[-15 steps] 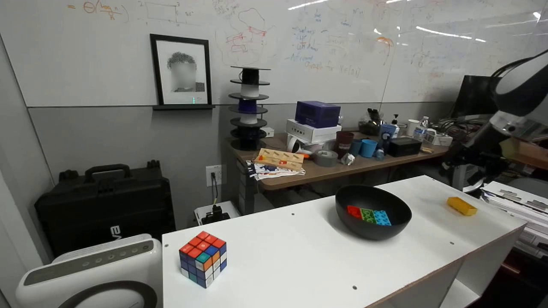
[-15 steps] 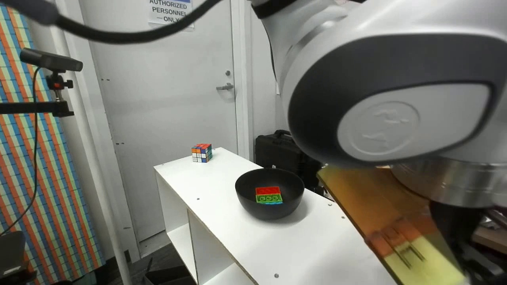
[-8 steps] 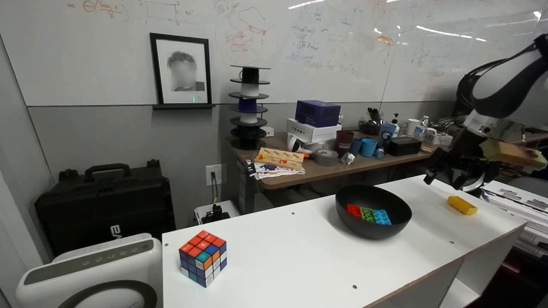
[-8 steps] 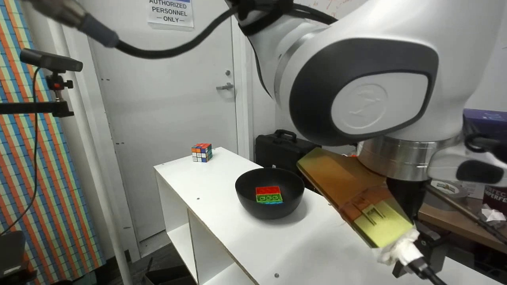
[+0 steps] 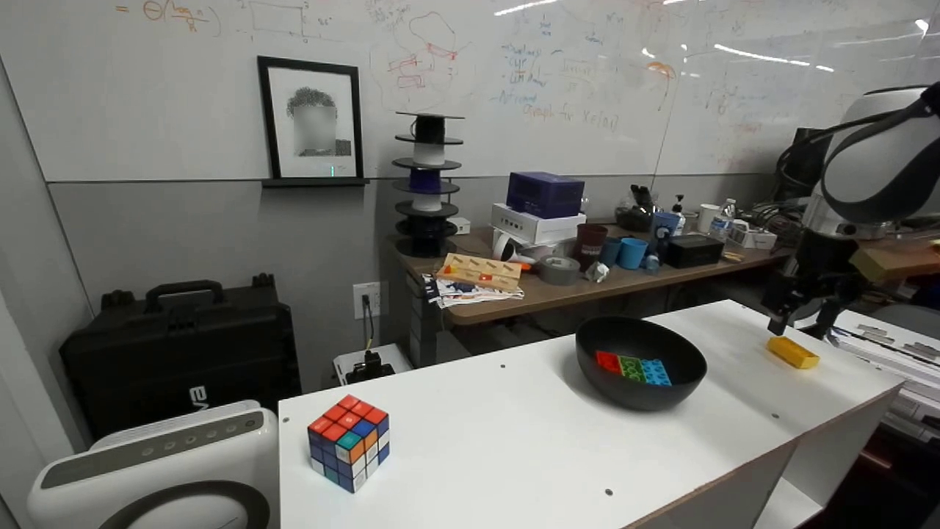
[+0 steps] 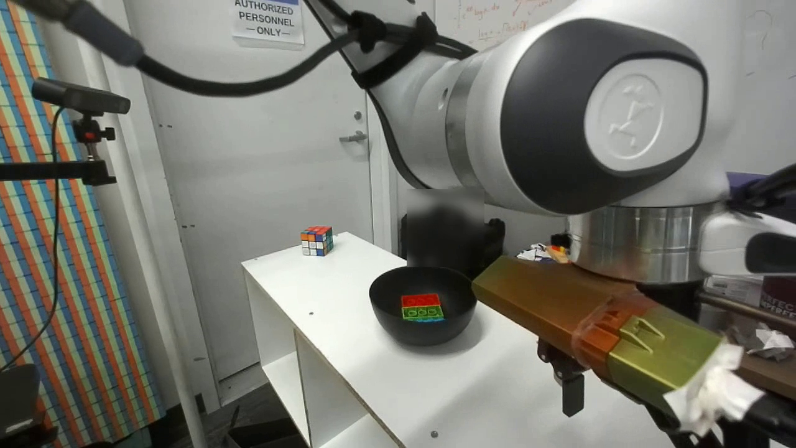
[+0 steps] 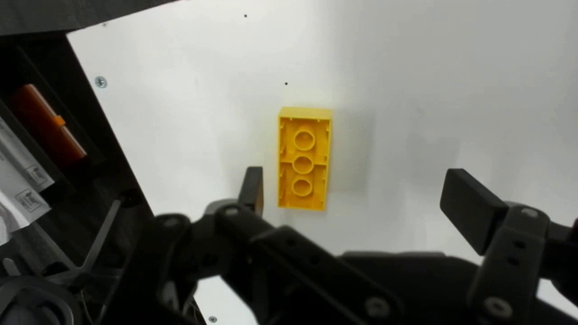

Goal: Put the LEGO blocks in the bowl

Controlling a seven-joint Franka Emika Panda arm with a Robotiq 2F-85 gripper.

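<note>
A yellow block (image 7: 303, 164) lies hollow side up on the white tabletop. My gripper (image 7: 361, 194) hangs above it, jaws wide apart and nothing between them. In the wrist view the block sits nearer the left finger (image 7: 253, 189), mostly ahead of the fingertips; the right finger (image 7: 472, 210) is well off to its side. In an exterior view the gripper (image 5: 802, 323) is just over and behind the yellow block (image 5: 793, 353). Inside the black bowl (image 5: 639, 398) lie a red block (image 5: 607, 362), a green block (image 5: 631, 369) and a blue block (image 5: 656, 373), side by side.
A puzzle cube (image 5: 349, 444) rests at the far end of the white table (image 5: 499, 441). Behind runs a brown desk (image 5: 543, 301) crowded with cups, tape and boxes. The table's corner edge is close to the yellow block in the wrist view.
The arm has swung in over the table end, and the gripper has turned and come lower, closer to the yellow block. Its jaws have stayed apart. Blocks and bowl have not moved.
</note>
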